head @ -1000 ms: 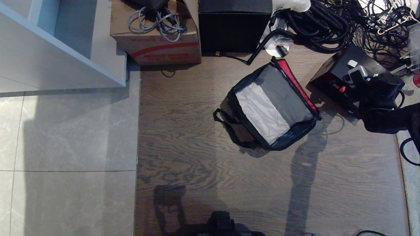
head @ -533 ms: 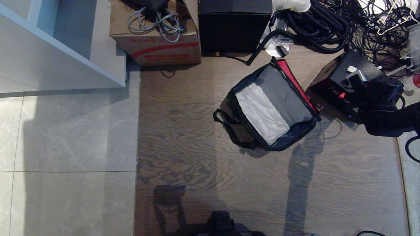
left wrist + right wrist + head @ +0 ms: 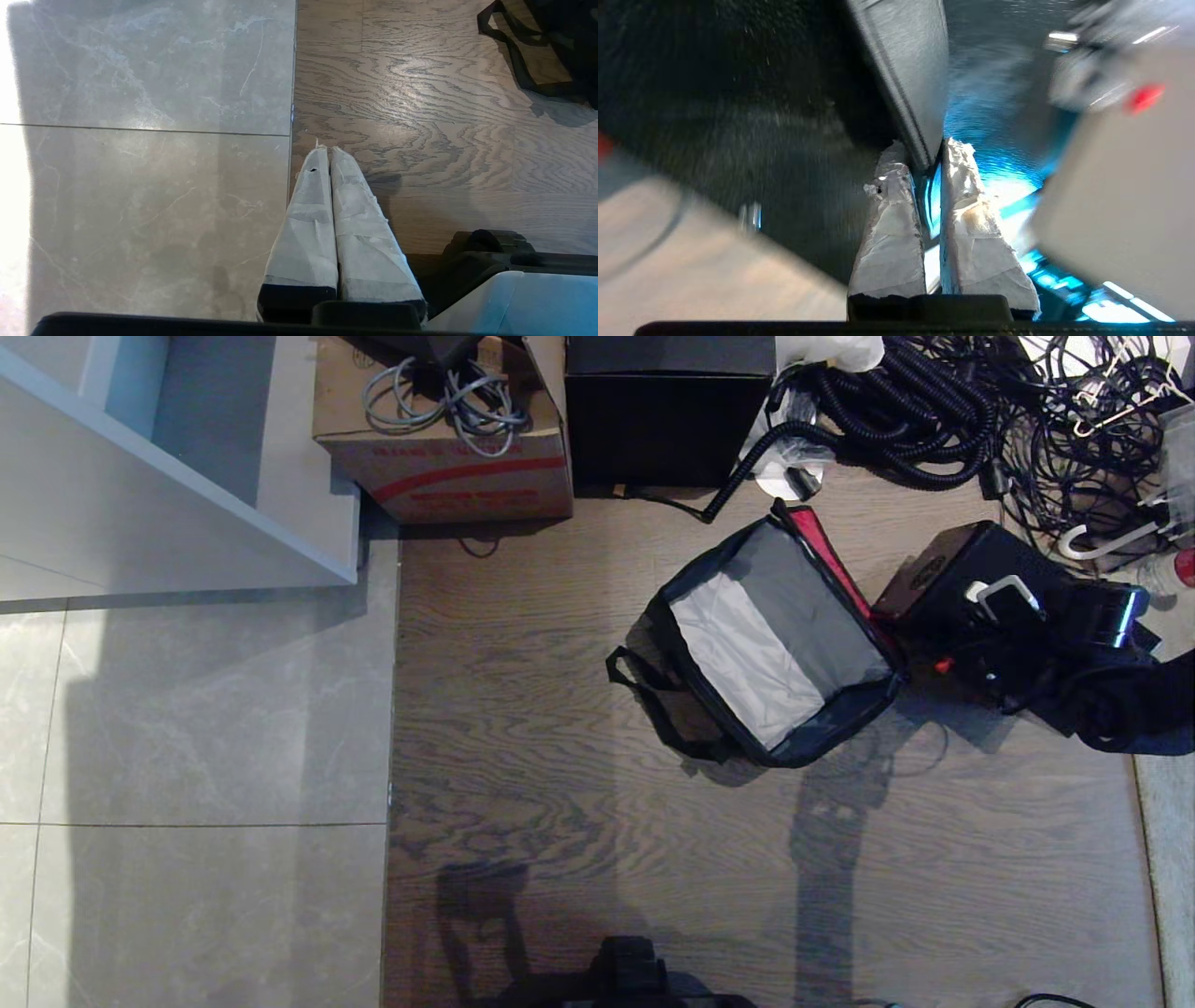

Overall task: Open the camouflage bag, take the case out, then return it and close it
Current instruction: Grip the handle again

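A: Where is the camouflage bag [image 3: 775, 644]?

B: On the wood floor [image 3: 579, 784], a little toward two o'clock of the head view's middle. It lies open, grey lining up, red inner rim along its three o'clock edge, and a black strap [image 3: 649, 695] loops out at nine o'clock.

A: And the case [image 3: 971, 588]?

B: Just beside the bag at its three o'clock, up against the red rim. It is black and speckled, tilted, with a silver handle end [image 3: 1004, 593] on top and a small red part [image 3: 943, 665] low on its side.

A: Which gripper has it?

B: The right gripper [image 3: 930, 161]. In its wrist view the taped fingers [image 3: 892, 219] are pinched on the case's black handle [image 3: 908, 70], a thin gap between them.

A: The left gripper [image 3: 329, 151]?

B: Parked high over the seam between tile and wood, fingers pressed together, holding nothing.

A: Anything behind?

B: At twelve o'clock, a cardboard box [image 3: 443, 439] with grey cables, a plain black box [image 3: 667, 411], and black hoses [image 3: 896, 420] toward one o'clock.
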Motion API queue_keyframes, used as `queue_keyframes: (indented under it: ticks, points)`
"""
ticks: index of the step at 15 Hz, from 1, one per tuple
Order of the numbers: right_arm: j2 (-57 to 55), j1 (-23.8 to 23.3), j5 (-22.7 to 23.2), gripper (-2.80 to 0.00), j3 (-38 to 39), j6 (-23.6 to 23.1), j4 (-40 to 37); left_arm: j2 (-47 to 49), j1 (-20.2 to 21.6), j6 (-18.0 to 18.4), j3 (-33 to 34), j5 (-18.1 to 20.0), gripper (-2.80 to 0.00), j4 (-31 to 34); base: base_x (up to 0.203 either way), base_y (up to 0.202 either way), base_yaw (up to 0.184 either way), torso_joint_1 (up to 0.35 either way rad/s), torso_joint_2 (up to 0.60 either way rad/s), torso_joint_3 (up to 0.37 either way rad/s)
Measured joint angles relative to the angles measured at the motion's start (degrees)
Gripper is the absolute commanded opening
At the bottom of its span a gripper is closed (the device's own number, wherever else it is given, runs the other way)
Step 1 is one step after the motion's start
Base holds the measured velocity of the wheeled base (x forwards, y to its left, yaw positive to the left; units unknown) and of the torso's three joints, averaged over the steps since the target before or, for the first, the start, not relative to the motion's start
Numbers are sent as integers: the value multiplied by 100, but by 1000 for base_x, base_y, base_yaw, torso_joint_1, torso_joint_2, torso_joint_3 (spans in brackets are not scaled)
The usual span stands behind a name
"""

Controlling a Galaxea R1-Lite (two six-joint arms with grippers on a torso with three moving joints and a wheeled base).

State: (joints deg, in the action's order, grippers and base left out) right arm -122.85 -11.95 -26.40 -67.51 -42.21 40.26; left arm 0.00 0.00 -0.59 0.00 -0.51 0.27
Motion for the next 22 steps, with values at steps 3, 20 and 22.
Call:
queue_keyframes:
  ticks: [3, 20, 22]
  points:
    - [477, 116, -9, -280, 316, 540, -1058, 0, 0, -1, 0, 0, -280, 0, 0, 0, 0, 0, 0, 0]
    - [-517, 56, 245, -280, -1177, 460, 140, 0, 0, -1, 0, 0, -280, 0, 0, 0, 0, 0, 0, 0]
    - [-560, 16, 489, -280, -1245, 391, 125, 0, 0, 0, 0, 2, -280, 2, 0, 0, 0, 0, 0, 0]
